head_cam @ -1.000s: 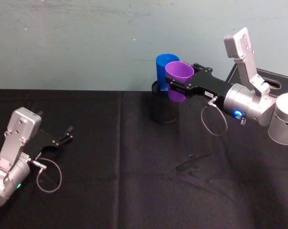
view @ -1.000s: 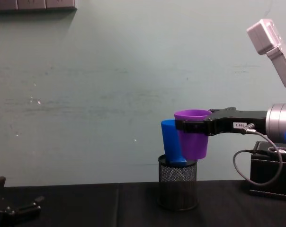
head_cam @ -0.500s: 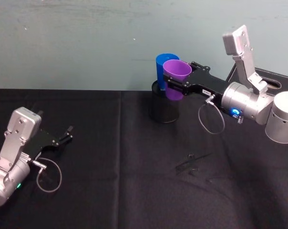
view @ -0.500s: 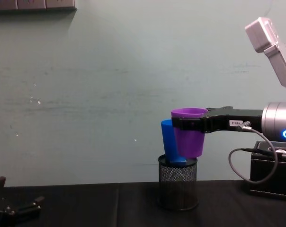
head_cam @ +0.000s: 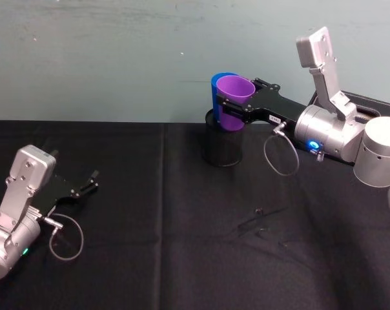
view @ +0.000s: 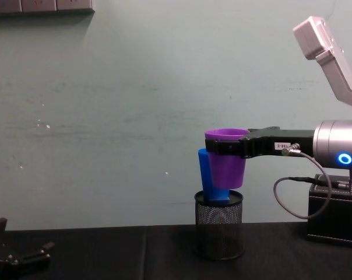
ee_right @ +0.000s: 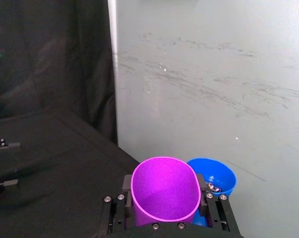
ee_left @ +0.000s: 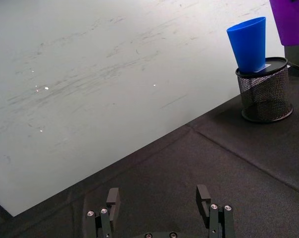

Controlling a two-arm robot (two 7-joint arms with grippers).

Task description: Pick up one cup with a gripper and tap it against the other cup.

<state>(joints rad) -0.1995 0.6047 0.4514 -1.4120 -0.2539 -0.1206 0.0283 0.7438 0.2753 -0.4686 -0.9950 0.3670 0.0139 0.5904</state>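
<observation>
My right gripper (head_cam: 232, 107) is shut on the purple cup (head_cam: 234, 97), holding it upright in the air by its upper wall. The purple cup (view: 225, 163) hangs just above the black mesh pen holder (view: 219, 232). It is close against the blue cup (view: 206, 175), which stands on top of that holder; whether the two touch I cannot tell. In the right wrist view the purple cup (ee_right: 164, 191) sits between the fingers (ee_right: 209, 202), with the blue cup (ee_right: 218, 179) just behind it. My left gripper (ee_left: 158, 199) rests open and low at the near left (head_cam: 86, 186).
A black box (head_cam: 368, 107) stands at the back right, behind my right arm. A black cloth (head_cam: 182, 245) covers the table, with a fold running front to back. A pale wall rises behind the holder (head_cam: 222, 150).
My right gripper has carried the purple cup left and slightly up, from beside the holder's right rim to close against the blue cup. The left arm has not moved.
</observation>
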